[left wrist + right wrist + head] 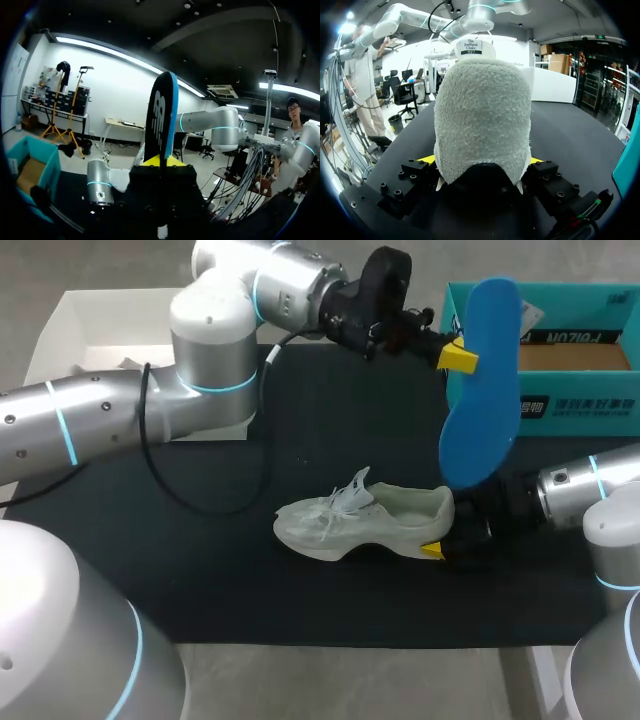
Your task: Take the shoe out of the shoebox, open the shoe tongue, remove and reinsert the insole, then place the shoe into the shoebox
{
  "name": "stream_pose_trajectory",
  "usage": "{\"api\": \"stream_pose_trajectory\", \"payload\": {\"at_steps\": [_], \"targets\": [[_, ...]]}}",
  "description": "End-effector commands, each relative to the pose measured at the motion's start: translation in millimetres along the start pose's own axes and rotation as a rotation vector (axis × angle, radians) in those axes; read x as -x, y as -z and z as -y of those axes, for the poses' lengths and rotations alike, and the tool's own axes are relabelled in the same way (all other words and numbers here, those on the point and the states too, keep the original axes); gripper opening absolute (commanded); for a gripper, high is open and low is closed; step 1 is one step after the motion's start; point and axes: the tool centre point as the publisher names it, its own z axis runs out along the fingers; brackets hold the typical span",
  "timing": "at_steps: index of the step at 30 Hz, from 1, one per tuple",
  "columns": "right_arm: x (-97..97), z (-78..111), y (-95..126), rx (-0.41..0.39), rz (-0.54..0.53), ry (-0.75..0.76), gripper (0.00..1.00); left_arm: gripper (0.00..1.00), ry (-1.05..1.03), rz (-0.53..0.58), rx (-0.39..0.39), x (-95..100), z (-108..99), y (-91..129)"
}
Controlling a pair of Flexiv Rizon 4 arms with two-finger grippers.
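- Shoe [360, 520]: white, upright on its sole mid-mat [200, 570]. Long axis across the table, toe to my left, heel to my right.
- Right gripper [445, 535]: clamped on the heel from both sides.
- Insole [485, 380]: blue, stood on end in the air between heel and shoebox [590, 410], pinched by left gripper [465, 358].
- Shoebox: teal, open, far right corner.
- Bare mat: left of the shoe and along the near edge.

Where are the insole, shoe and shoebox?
insole [482, 380]: head view, middle of its blue face.
shoe [400, 512]: head view, side of the upper.
shoebox [585, 412]: head view, teal front wall.
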Motion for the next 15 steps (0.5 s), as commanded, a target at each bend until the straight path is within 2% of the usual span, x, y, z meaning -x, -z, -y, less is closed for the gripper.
{"api": "stream_pose_trajectory", "payload": {"at_steps": [1, 8, 11, 15], "targets": [[-0.3, 1.7, -3.0, -0.002, 0.001, 0.0, 0.0, 0.0, -0.001, 0.049, 0.008, -40.7, 6.8, 4.4], [-0.3, 1.7, -3.0, -0.002, 0.001, 0.0, 0.0, 0.0, 0.014, 0.024, -0.073, -86.1, 4.2, -2.9], [-0.3, 1.7, -3.0, -0.002, 0.001, 0.0, 0.0, 0.0, 0.085, -0.054, -0.126, -110.5, 5.1, -15.2], [-0.3, 1.7, -3.0, -0.002, 0.001, 0.0, 0.0, 0.0, 0.153, -0.078, -0.138, -132.1, 1.9, -22.1]]}}
